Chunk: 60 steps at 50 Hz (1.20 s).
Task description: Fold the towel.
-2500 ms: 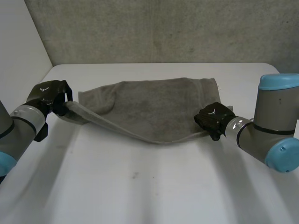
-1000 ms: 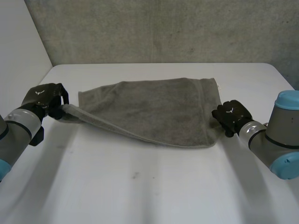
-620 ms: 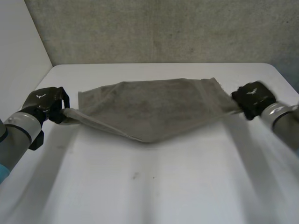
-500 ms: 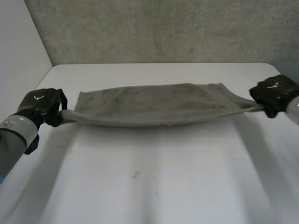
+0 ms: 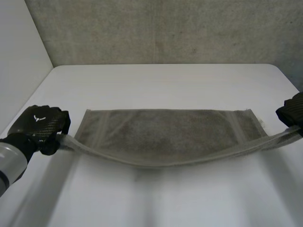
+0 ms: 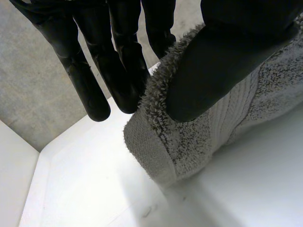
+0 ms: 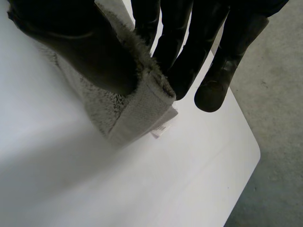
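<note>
A grey towel is stretched wide between my two hands, folded in half lengthwise, its near edge lifted and sagging in the middle. My left hand grips its left end; in the left wrist view the thumb pins the towel's corner against the fingers. My right hand holds the right end at the table's right side; in the right wrist view the thumb presses the towel's corner to the fingers, with a small label hanging from the hem.
The white table stretches behind the towel to a grey wall. The table's rounded far right corner lies just past my right hand, with grey floor beyond it.
Both hands have pulled apart and toward the near side, drawing the towel out wider. The right hand swung outward with the right end.
</note>
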{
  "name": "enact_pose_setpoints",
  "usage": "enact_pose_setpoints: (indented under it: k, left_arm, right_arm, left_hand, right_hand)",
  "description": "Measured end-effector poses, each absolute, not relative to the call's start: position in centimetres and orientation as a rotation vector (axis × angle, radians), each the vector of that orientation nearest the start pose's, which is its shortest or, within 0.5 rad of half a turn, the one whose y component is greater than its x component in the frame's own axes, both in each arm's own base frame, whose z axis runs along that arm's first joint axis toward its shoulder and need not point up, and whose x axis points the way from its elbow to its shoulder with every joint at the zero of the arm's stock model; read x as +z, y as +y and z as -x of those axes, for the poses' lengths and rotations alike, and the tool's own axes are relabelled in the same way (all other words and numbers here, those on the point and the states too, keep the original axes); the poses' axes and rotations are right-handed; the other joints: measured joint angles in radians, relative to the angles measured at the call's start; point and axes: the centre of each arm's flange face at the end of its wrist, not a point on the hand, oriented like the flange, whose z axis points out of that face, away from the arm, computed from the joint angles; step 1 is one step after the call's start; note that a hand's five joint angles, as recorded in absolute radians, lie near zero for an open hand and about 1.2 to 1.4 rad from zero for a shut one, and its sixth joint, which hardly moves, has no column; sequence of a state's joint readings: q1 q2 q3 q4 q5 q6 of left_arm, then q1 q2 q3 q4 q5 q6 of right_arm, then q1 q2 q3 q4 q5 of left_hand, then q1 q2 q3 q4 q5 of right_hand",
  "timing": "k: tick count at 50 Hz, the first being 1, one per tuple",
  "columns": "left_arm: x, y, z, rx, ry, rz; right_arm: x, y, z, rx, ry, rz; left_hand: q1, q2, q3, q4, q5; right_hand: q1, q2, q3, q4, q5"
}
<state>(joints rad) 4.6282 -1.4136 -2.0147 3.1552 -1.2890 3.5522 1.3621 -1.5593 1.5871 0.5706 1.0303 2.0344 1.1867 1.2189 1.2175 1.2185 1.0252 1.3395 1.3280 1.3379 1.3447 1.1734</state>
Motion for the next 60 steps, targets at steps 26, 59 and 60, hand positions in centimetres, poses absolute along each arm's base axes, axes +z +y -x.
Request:
enact_pose_setpoints:
  k: [26, 59, 60]
  left_arm:
    - [17.7, -36.3, 21.0, -1.991, 2.473, -0.798]
    - [14.0, -41.3, 24.1, -2.016, 2.444, -0.827]
    - [14.2, -41.3, 24.1, -2.018, 2.443, -0.826]
  right_arm:
    - [19.6, -39.2, -17.3, -1.671, 2.422, 1.484]
    - [16.0, -44.6, -19.2, -1.815, 2.538, 1.439]
    - [16.2, -44.6, -19.2, -1.826, 2.537, 1.434]
  left_hand:
    - [0.000, 0.000, 0.000, 0.000, 0.000]
    - [-0.885, -0.923, -0.921, -0.913, -0.891]
    - [-0.923, -0.959, -0.954, -0.953, -0.927]
  right_hand:
    - [0.000, 0.000, 0.000, 0.000, 0.005]
    - [-1.100, -1.075, -1.091, -1.081, -1.111]
    - [-1.104, -1.075, -1.091, -1.081, -1.111]
